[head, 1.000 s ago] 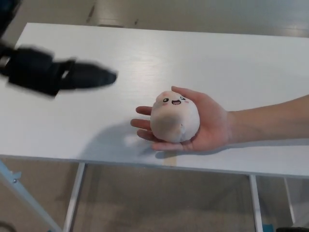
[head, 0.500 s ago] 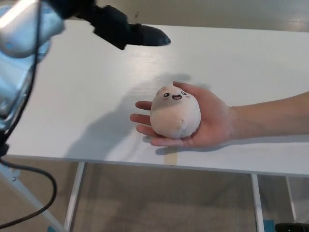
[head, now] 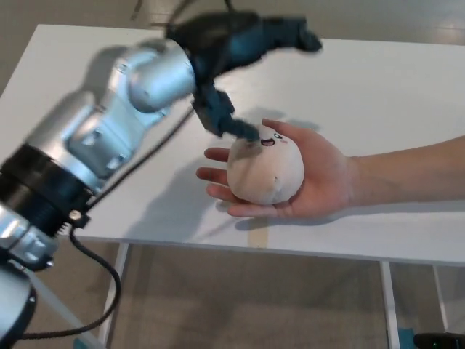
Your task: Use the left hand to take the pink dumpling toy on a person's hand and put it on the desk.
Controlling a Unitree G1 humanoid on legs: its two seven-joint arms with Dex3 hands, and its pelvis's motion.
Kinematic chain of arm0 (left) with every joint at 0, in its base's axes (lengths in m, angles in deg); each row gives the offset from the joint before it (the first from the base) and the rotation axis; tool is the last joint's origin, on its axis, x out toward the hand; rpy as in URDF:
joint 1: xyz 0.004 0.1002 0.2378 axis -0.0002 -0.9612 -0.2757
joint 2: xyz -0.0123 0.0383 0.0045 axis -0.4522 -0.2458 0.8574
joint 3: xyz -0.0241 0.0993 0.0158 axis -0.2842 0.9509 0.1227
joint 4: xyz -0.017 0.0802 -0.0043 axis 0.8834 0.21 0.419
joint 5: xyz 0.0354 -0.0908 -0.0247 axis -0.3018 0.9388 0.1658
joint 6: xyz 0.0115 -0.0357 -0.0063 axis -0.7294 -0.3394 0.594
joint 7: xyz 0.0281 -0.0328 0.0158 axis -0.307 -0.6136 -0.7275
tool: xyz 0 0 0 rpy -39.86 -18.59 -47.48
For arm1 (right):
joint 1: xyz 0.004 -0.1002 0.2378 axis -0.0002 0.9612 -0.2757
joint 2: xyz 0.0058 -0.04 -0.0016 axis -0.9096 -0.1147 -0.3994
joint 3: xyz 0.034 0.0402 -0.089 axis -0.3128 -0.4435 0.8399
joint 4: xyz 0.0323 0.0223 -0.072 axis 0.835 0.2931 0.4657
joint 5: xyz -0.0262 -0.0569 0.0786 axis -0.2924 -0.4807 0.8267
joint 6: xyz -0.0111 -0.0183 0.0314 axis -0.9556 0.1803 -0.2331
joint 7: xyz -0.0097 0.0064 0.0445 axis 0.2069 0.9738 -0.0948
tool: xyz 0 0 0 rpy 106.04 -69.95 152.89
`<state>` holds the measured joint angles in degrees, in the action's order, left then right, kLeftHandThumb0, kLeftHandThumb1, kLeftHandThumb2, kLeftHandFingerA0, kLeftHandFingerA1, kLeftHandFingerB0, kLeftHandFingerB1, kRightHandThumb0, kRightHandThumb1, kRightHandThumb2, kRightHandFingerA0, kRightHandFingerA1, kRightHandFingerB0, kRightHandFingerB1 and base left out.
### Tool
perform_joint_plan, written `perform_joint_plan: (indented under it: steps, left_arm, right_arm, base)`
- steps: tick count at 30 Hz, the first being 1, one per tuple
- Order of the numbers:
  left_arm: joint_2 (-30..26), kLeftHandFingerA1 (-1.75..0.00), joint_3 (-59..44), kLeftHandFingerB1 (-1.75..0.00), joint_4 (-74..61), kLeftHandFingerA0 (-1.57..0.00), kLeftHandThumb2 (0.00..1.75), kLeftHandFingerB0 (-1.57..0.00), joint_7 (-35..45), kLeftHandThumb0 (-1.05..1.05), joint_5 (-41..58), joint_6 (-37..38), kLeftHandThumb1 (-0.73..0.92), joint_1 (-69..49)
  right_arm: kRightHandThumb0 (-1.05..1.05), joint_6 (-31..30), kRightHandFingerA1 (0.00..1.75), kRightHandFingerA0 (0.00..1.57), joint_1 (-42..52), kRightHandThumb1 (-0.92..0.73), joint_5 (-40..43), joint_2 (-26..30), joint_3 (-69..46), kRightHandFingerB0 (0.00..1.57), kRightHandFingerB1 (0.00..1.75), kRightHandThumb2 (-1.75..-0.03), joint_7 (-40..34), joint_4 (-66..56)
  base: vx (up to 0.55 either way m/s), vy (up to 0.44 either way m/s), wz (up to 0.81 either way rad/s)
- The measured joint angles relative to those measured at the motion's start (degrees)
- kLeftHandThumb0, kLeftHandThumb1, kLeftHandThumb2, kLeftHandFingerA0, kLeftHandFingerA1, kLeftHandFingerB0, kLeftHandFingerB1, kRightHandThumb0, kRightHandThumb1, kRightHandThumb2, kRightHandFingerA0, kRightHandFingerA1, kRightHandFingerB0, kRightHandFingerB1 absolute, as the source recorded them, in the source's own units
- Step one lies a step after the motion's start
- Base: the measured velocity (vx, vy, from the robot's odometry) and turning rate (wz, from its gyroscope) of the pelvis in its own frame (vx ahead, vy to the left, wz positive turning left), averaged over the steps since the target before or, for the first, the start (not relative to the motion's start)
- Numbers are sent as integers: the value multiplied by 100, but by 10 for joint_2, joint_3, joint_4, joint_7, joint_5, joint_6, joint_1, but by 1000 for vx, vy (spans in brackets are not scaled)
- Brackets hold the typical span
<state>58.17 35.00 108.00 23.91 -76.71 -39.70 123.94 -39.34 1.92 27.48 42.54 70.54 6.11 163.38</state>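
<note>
Left arm (head: 94,138) comes in from the left edge, silver forearm angled up and right across the white worktop (head: 378,80). Left hand (head: 243,65) sits over the far side of the toy, spread wide and holding nothing: one finger (head: 225,120) reaches down and touches or nearly touches the toy's upper left, the others (head: 294,33) stick out above and beyond it, motion-blurred.

Pink dumpling toy (head: 265,171) rests in a person's hand (head: 320,182), palm up, low over the near part of the worktop. Toy face points up toward the camera. The person's forearm (head: 414,174) runs out to the right edge. Right hand not in view.

Step in hand, as I read it: closing on the toy, not yet gripped.

To do it well:
- centre the hand over the toy's crown, thumb on one side, fingers opposite, so it doesn't squirt out
- come down only far enough to wrap the soft body; keep fingertips off the person's palm and fingers
- it's plush, so squeeze gently but deep enough to hold
- lift straight up before swinging left to bare worktop

Risk: pinching the person's fingers at the toy's left edge.
</note>
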Motion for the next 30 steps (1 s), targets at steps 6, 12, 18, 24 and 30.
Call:
perform_joint_plan:
  steps: [6,12,18,24,30]
  left_arm:
    - [35,-50,55,-49,18,-7,82,-6,35,-28,-51,-36,20,0]
    - [68,-31,85,-28,31,-19,54,-15,75,-59,-105,-76,43,-1]
    - [88,-41,88,-34,30,-27,69,-8,102,-63,-140,-108,38,-12]
    - [96,-77,82,-42,14,-97,60,-64,118,-22,-161,-126,67,-34]
    - [94,-42,84,-40,4,-58,67,-49,144,-32,-180,-139,90,-41]
  right_arm:
    - [-23,0,45,67,0,-67,0,1,1,58,44,-59,5,0]
    - [-22,-2,45,67,0,-67,-1,3,3,58,44,-59,9,0]
    - [-23,-5,45,66,-2,-67,-1,4,3,57,43,-60,11,0]
    - [-23,-5,45,65,-2,-67,-1,4,3,57,43,-60,14,0]
    - [-23,-5,45,66,-2,-67,-1,5,3,57,43,-60,14,0]
  base:
    - [0,0,0]
    - [0,0,0]
    - [0,0,0]
    - [0,0,0]
    - [0,0,0]
